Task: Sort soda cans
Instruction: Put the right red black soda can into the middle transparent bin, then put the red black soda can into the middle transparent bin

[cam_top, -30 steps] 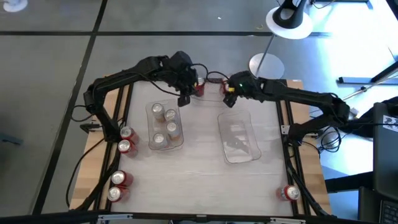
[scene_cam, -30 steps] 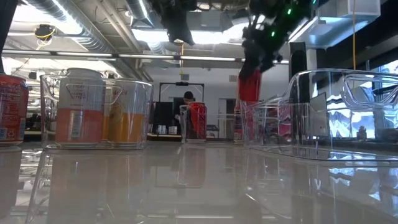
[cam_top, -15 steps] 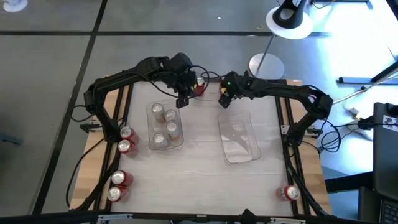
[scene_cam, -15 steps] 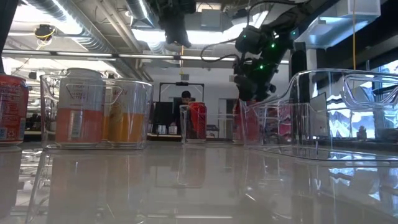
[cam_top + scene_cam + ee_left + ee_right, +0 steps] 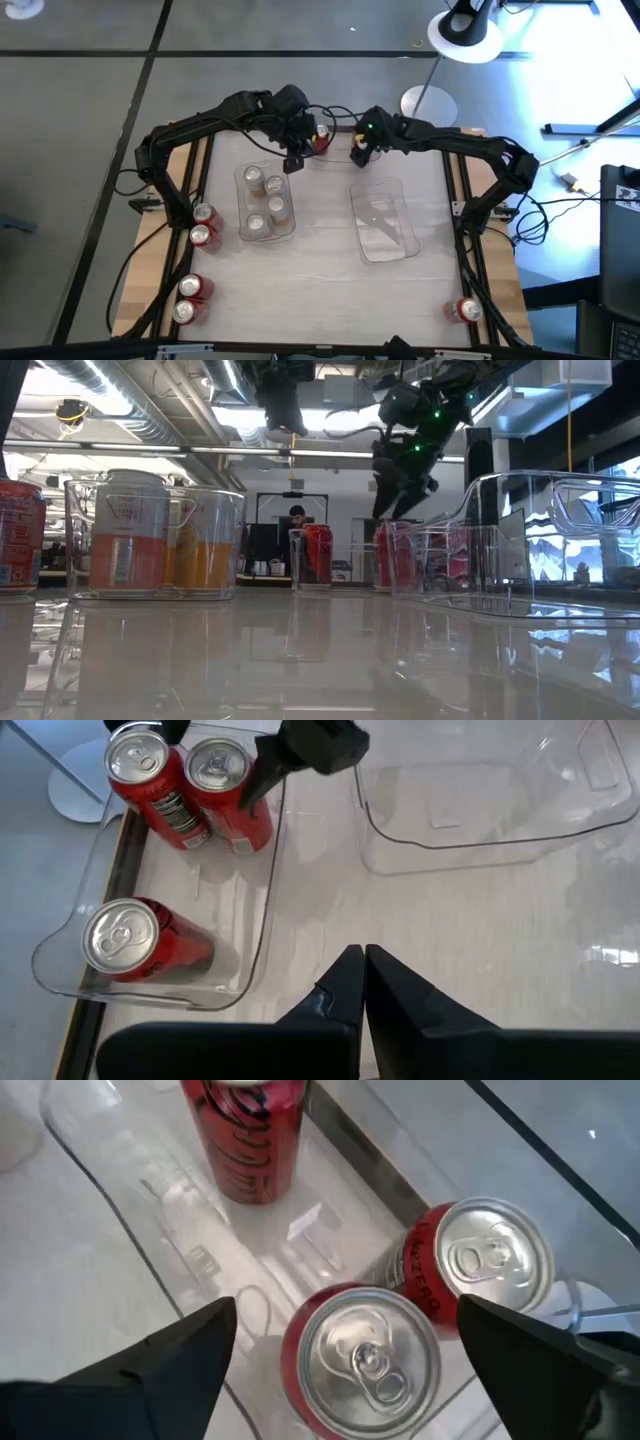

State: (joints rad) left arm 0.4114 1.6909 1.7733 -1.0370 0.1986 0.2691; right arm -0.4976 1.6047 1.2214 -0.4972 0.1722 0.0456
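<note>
Soda cans are sorted by body colour into clear bins on the counter (image 5: 330, 280). Three red cans stand in a far bin (image 5: 70, 975) at 12 o'clock: two touching each other (image 5: 150, 785) (image 5: 225, 790) at one end, one (image 5: 125, 935) apart at the other. Pale and orange-bodied cans (image 5: 262, 200) occupy the left bin (image 5: 243, 235) at about 10 o'clock, so that colour evidently has its own container. The right bin (image 5: 385, 220) near centre holds nothing visible. Unsorted red cans remain along the counter's edges: two (image 5: 203, 225) at 9 o'clock, two (image 5: 188, 299) at 7 o'clock, one (image 5: 466, 310) at 5 o'clock.

The right gripper (image 5: 345, 1380) hangs directly over the paired red cans, its fingers (image 5: 170, 1355) spread wide to either side of the nearer can and pinching nothing; it has just set a can down. The left gripper (image 5: 360, 970) hovers beside the left end of the far bin, fingers pressed together and empty, likely waiting clear of the other arm.

Judged progress: roughly half, with five cans outside any bin.
</note>
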